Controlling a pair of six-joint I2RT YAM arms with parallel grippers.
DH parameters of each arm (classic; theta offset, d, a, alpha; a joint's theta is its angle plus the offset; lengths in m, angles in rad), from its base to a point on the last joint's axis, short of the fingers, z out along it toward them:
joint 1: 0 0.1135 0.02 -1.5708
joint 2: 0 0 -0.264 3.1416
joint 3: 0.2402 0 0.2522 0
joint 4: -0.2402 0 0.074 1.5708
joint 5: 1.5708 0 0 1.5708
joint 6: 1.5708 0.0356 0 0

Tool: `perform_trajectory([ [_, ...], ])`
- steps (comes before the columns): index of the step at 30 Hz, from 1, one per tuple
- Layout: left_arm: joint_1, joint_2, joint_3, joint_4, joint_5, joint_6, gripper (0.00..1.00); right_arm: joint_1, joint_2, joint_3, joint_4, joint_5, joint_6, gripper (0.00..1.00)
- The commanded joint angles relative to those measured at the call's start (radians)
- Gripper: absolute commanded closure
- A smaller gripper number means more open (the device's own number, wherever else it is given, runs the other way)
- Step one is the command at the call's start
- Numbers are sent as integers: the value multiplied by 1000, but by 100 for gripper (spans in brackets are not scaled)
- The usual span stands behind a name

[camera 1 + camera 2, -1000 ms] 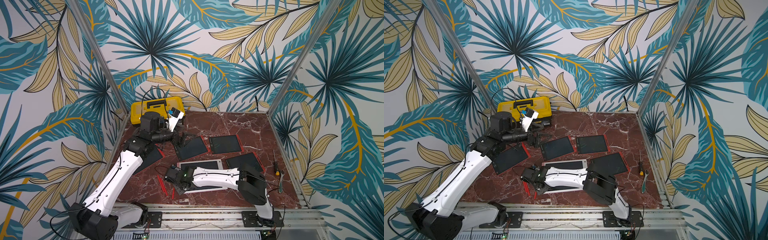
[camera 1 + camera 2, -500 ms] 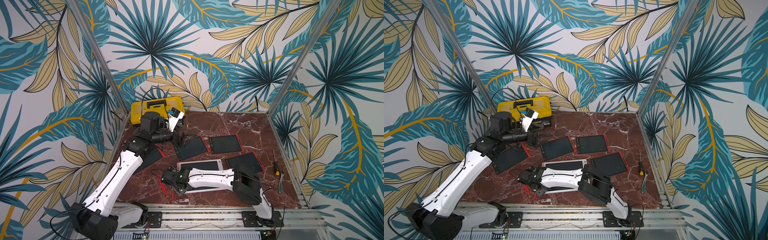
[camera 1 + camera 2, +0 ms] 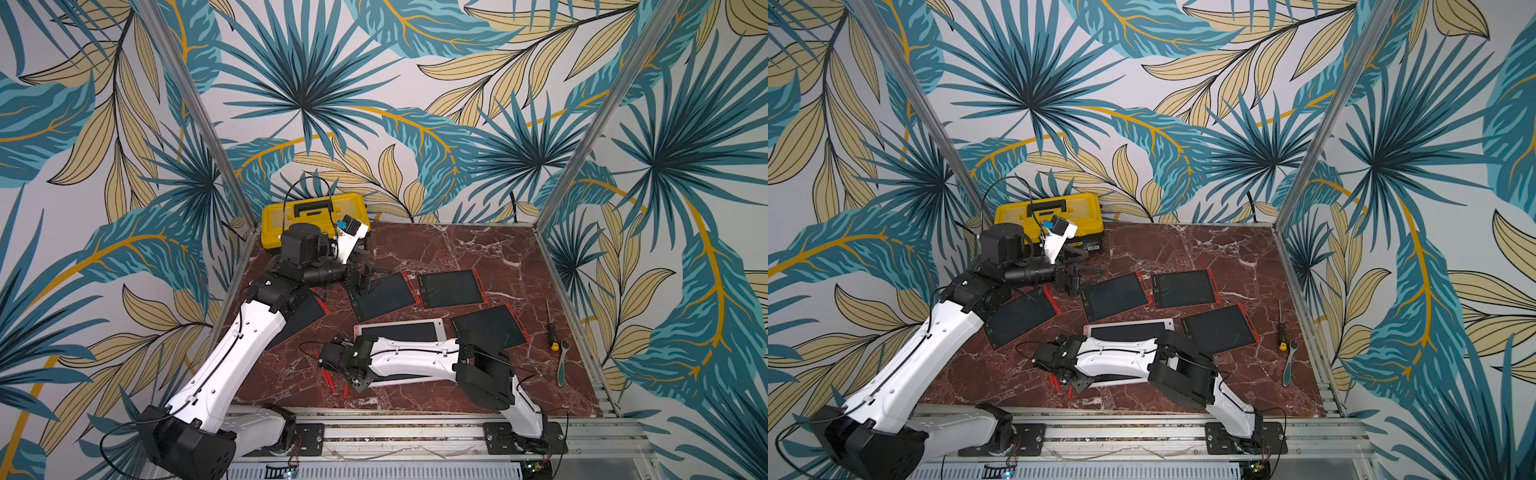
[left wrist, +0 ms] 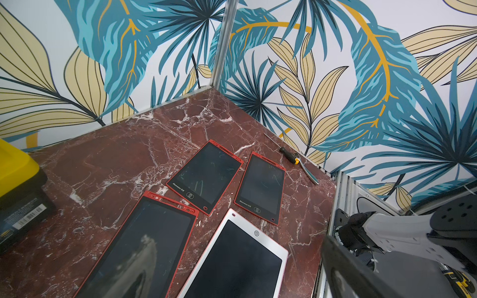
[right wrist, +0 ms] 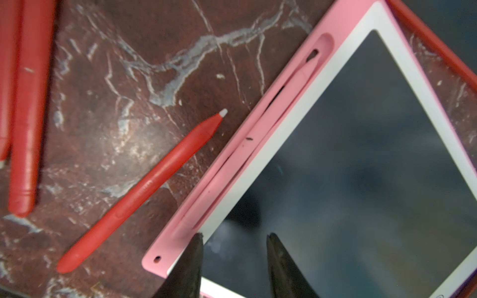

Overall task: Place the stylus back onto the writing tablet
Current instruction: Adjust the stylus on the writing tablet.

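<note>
A white-framed writing tablet (image 3: 398, 332) (image 5: 361, 165) with a pink side rail lies near the table's front, and my right arm reaches across it. A pink stylus (image 5: 258, 144) sits in the rail's slot. A red stylus (image 5: 144, 188) lies loose on the marble beside that rail. Two more red styluses (image 5: 25, 116) lie further off, and they also show in both top views (image 3: 330, 380) (image 3: 1054, 382). My right gripper (image 5: 233, 236) (image 3: 358, 383) hovers open over the tablet's corner, with nothing between its fingers. My left gripper (image 3: 365, 282) (image 3: 1075, 282) is open and empty at the back left.
Several red-framed tablets (image 3: 451, 289) (image 3: 384, 297) (image 3: 490, 328) (image 3: 1019, 318) lie around the white one. A yellow toolbox (image 3: 311, 216) stands at the back left corner. A screwdriver (image 3: 550, 328) and a teal-handled tool (image 3: 561, 368) lie by the right wall.
My right gripper's jaws have spread wider, and its wrist has shifted slightly to the left over the tablet's edge. The left arm has not moved.
</note>
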Motion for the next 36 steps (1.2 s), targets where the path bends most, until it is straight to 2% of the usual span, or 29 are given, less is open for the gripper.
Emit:
perform_trajectory([
  [1,-3,-15,-31,10,7,-1,0,5,20,11,-22,37,5,59],
  [16,-8,-16,-34,9,-1,1,1,-12,-60,-80,76,46,54,66],
  [25,-8,-20,-34,9,1,-1,0,-34,-152,-191,183,-81,68,67],
  [30,-9,-25,-35,9,-3,2,0,-33,-172,-221,230,-138,79,64],
  [36,-8,-28,-35,9,-3,2,0,-33,-153,-202,196,-115,65,58],
])
